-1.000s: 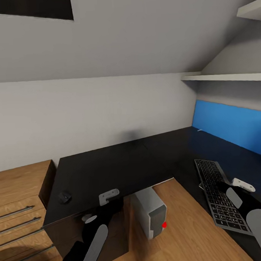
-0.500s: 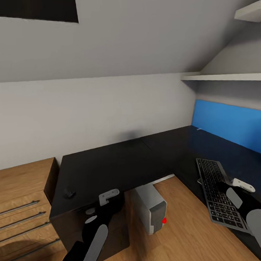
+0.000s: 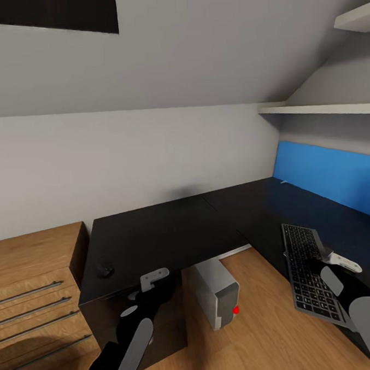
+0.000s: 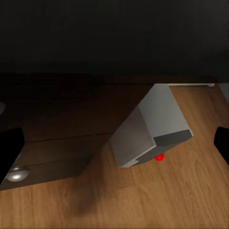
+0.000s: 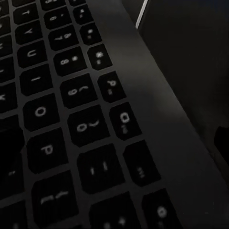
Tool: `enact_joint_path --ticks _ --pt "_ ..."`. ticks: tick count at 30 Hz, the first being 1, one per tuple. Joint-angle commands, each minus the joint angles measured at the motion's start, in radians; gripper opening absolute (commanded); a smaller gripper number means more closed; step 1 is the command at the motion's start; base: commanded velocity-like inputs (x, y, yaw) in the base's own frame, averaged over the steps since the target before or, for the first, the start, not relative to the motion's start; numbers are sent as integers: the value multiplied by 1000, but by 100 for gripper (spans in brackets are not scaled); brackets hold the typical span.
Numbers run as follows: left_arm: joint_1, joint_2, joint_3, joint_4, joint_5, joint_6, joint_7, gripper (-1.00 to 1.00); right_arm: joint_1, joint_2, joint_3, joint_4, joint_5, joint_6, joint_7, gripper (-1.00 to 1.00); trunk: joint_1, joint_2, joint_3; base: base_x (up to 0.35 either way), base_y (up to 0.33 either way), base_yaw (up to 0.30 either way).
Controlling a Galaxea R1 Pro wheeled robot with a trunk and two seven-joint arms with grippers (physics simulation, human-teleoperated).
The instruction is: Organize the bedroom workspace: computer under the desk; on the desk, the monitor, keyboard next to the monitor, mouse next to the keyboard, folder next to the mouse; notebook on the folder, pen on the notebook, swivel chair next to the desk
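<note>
Black desk (image 3: 171,229) — keyboard (image 3: 309,272), mouse (image 3: 106,270)

The glossy black L-shaped desk (image 3: 171,229) carries the small black mouse (image 3: 106,270) at nine o'clock and the grey keyboard (image 3: 310,273) at three; the grey computer (image 3: 216,292) stands beneath.

mouse (image 3: 106,270) on desk (image 3: 166,230) left, keyboard (image 3: 311,273) right, computer (image 3: 216,292) underneath between

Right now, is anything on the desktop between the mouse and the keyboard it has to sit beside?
Nothing visible: bare black desk lies between the mouse at its left end and the keyboard on the right wing.
</note>
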Motion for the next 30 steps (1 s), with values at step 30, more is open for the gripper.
enact_joint_path --ticks 30 --pt "-1 0 -1 6 8 1 9 100 1 18 1 2 -18 3 -5 100 0 -1 -1 -48 24 0"
